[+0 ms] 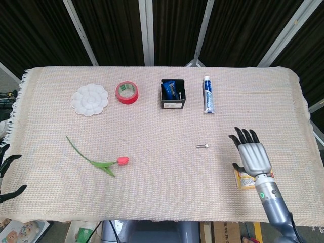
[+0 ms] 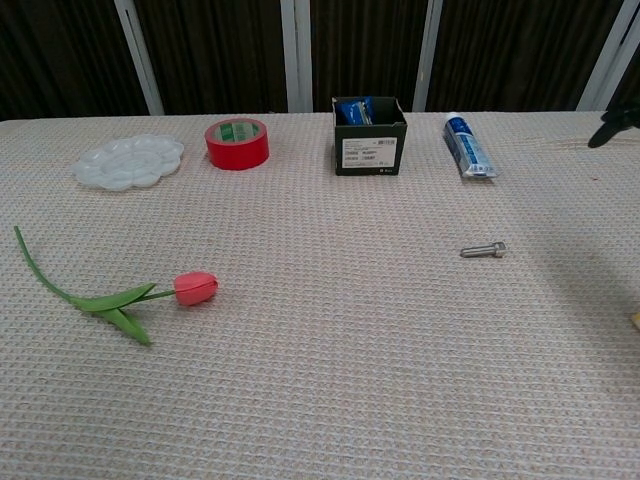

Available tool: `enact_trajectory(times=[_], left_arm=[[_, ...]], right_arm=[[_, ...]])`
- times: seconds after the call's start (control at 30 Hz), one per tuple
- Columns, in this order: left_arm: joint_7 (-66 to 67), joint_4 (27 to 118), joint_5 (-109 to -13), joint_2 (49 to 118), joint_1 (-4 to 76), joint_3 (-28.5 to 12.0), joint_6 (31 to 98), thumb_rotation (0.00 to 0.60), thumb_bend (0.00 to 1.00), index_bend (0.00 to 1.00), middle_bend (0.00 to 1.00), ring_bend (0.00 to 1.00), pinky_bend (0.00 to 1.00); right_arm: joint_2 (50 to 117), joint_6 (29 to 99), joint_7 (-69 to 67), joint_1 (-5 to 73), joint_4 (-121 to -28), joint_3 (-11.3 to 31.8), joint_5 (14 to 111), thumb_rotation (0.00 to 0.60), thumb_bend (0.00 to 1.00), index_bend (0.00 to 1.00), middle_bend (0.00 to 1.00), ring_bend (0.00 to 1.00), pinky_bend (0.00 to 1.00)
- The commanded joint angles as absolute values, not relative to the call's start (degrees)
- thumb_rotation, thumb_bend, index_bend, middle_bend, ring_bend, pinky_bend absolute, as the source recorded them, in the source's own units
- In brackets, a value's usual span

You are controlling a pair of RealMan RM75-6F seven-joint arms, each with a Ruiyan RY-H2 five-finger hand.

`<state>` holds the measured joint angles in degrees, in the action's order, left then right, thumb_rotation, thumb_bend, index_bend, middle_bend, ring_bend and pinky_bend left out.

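Your right hand hovers with its dark fingers spread and nothing in it, above the woven beige tablecloth, partly covering the flat yellow printed packet near the front edge; the small silver metal bolt lies just to the left of it, apart from the fingers. If the bolt is what you want, I judge it a fiddly pick: it is thin, smooth and round, lying on its side, and likely to roll on the ribbed weave, so come down straight over it and close thumb against a finger across the shank, not along it. Your left hand shows only as dark fingertips at the table's left edge, apart and holding nothing. Farther back stand the black cardboard box with blue packets inside, the white and blue soft tube lying flat, the glossy red tape roll and the white flower-shaped plastic palette. An artificial pink tulip with a limp green stem lies front left.
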<state>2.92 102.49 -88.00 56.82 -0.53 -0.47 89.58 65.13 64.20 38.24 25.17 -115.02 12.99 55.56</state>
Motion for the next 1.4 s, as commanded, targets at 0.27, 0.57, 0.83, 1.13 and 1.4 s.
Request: enact_trajectory(times=[0.27,0.57,0.83,1.13,1.4], left_arm=[[2.56,102.44,-87.26,56.48,-0.45,-0.64,89.18,0.6,0.25,0.23,0.0,0.0,0.0],[2.03,102.19,-86.97,56.27,-0.43,-0.84,89.2,0.6,0.25,0.24,0.0,0.0,0.0],[1.83,102.06,-86.74,56.23,-0.42,-0.98,89.23,0.6,0.25,0.24,0.0,0.0,0.0],[2.57,102.35,-86.76,56.42,-0.38,-0.9,89.12,0.6,0.25,0.24,0.0,0.0,0.0],[2.28,102.28,-86.66,56.34,-0.36,-0.97,89.11,0.6,0.25,0.24,0.0,0.0,0.0]], right_arm=[[77.47,62.44,53.06,45.77,-109.88,19.23,26.4,0.6,0.23,0.27,0.0,0.0,0.0],[83.41,64.42,54.44,51.45,-103.03,18.67,19.09,0.6,0.25,0.34,0.0,0.01,0.0],[84.83,64.35,53.21,52.66,-99.93,17.08,17.88,0.6,0.3,0.39,0.0,0.02,0.0],[85.35,63.96,51.38,52.76,-98.3,14.97,17.81,0.6,0.3,0.41,0.0,0.02,0.0],[86.75,63.9,50.3,53.3,-96.14,13.97,18.22,0.6,0.3,0.44,0.0,0.02,0.0]])
